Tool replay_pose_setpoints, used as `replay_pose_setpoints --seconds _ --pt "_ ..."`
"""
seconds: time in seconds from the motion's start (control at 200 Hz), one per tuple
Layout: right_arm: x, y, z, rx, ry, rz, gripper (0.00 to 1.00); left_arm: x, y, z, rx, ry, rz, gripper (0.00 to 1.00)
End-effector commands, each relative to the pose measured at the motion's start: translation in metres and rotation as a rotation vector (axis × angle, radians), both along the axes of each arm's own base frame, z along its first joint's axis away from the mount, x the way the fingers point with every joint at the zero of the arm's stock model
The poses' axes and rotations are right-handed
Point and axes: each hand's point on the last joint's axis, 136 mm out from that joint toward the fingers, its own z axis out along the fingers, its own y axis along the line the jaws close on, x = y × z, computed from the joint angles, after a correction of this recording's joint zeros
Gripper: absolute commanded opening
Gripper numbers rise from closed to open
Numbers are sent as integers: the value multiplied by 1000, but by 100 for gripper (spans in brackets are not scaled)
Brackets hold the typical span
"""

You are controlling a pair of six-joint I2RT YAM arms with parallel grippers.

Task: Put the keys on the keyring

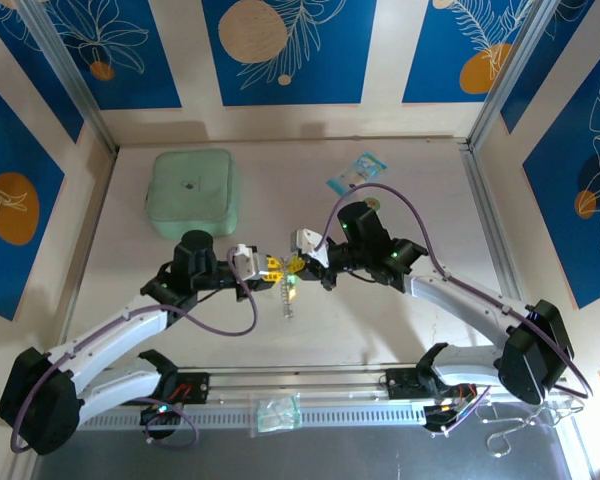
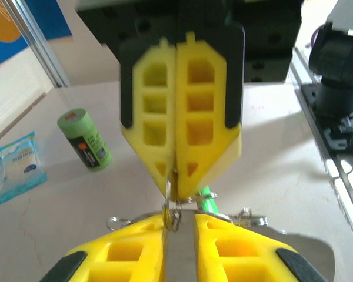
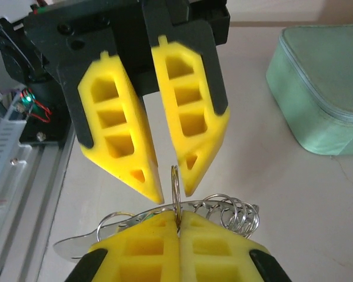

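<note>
I am watching the right gripper (image 3: 179,217) clenching tight on a loop of the keyring (image 3: 238,214), right of the pouch (image 1: 192,195) and nearer the arm bases, while the left gripper (image 3: 172,192) is standing slightly parted around that loop, the green key (image 2: 207,202) beside it.

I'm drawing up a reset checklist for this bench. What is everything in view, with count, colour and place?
thin silvery wire keyring: one, silver, table centre, pinched by the right hand
small green-headed key: one, green, beside the keyring under the hands
green plastic cylinder: one, green, on the table near the packet
flat blue-and-white packet: one, far side of the table
mint-green square zip pouch: one, far left
clear plastic packet: one, on the near rail between the bases
loose silvery wire loops: count unclear, by the right base
left hand: yellow fingers, slightly apart
right hand: yellow fingers, shut
</note>
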Motion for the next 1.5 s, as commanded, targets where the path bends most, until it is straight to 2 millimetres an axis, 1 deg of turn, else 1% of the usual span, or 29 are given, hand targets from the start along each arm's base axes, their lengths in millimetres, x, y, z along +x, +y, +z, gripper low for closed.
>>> replay_pose_setpoints --seconds 0.0,0.14,0.23,0.315,0.365,0.515,0.67,0.755,0.785,0.805,0.83,0.87,0.94,1.01,1.13,1.305,1.495 --pt "-4 -3 -4 -94 -37 30 0 -4 1 -5 91 -17 -30 17" --pt "-2 -1 -8 -180 -79 38 0 -4 -1 3 97 -16 -41 17" --pt "-1 -1 -8 -195 -93 40 0 -4 -1 6 87 -19 -41 18" --pt "-2 1 -6 -197 -101 49 0 -4 -3 8 76 -9 -45 16" --pt "-4 3 -3 -187 -99 55 0 -5 -3 7 73 1 -51 13" --pt "-8 9 7 -137 -86 66 0 -5 -4 4 86 15 -61 0" --pt "-10 9 15 -75 -56 63 0 -5 -4 4 77 14 -56 0" --pt "-7 6 17 -30 -39 39 0 -4 -4 7 47 15 -35 0" --pt "-6 4 18 -10 -28 30 7 -2 -4 9 28 10 -18 0" --pt "-5 2 17 8 -18 25 15 -1 -3 9 12 13 -5 0" --pt "-3 -1 16 29 2 15 21 0 -3 11 -13 11 9 0" --pt "-2 -6 15 65 38 11 26 -1 -3 13 -52 7 19 0" --pt "-2 -10 11 105 99 10 28 -1 -2 17 -110 17 38 0" --pt "-3 -10 9 127 135 18 28 -3 -1 17 -141 35 41 0" --pt "-5 -8 5 160 135 34 28 -6 -1 17 -169 56 35 0" --pt "-7 -4 2 160 149 53 27 -7 -2 16 -179 68 25 0" --pt "-2 0 -5 132 137 35 26 -9 -4 16 -183 76 5 0"
